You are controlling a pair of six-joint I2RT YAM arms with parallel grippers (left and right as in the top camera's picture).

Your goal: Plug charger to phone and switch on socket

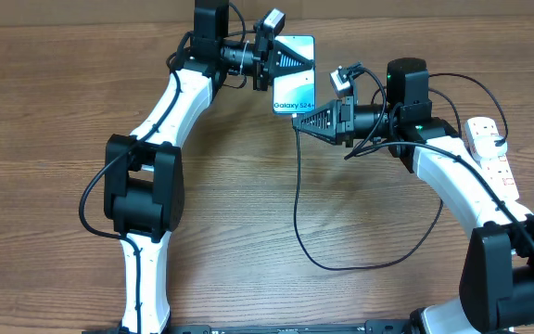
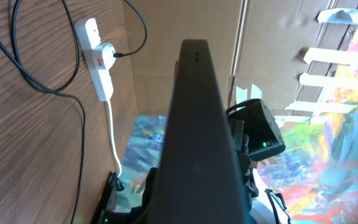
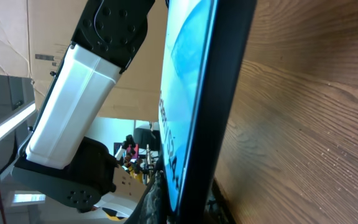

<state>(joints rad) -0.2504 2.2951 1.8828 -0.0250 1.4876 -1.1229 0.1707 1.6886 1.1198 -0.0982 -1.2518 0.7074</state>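
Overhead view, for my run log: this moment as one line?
left gripper shut on phone | right gripper shut on charger at phone bottom edge | plug-in unconfirmed | socket untouched

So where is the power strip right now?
Overhead view: the power strip lies on the table, far right, partly hidden by the right arm, apart from the phone.

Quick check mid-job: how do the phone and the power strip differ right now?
Look: the phone is black-edged with a light blue screen; the power strip is white with red switches.
Pose: the phone is gripped by the left pincer, with the right pincer at its bottom end; the power strip lies untouched, off to the right.
Shared: both are flat oblongs.
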